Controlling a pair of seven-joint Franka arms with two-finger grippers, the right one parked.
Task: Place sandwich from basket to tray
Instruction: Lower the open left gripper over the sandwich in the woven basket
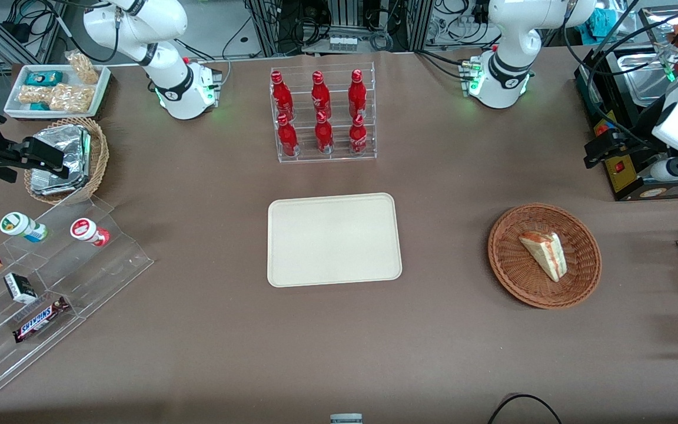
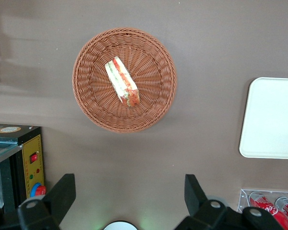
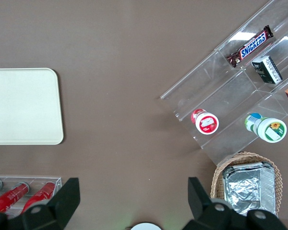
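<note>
In the basket (image 1: 544, 255) the sandwich (image 1: 544, 254) just sits there, well apart from the tray (image 1: 333, 239). The gripper (image 2: 129, 194) hangs above the surface (image 1: 445, 176), jaws wide, holding nothing.

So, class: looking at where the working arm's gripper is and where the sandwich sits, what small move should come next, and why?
Probably lower the gripper toward the sandwich. The sandwich lies untouched in the basket, the tray holds nothing, and the gripper hangs high above the table with its fingers open wide and holding nothing, so closing the distance comes first.
</note>
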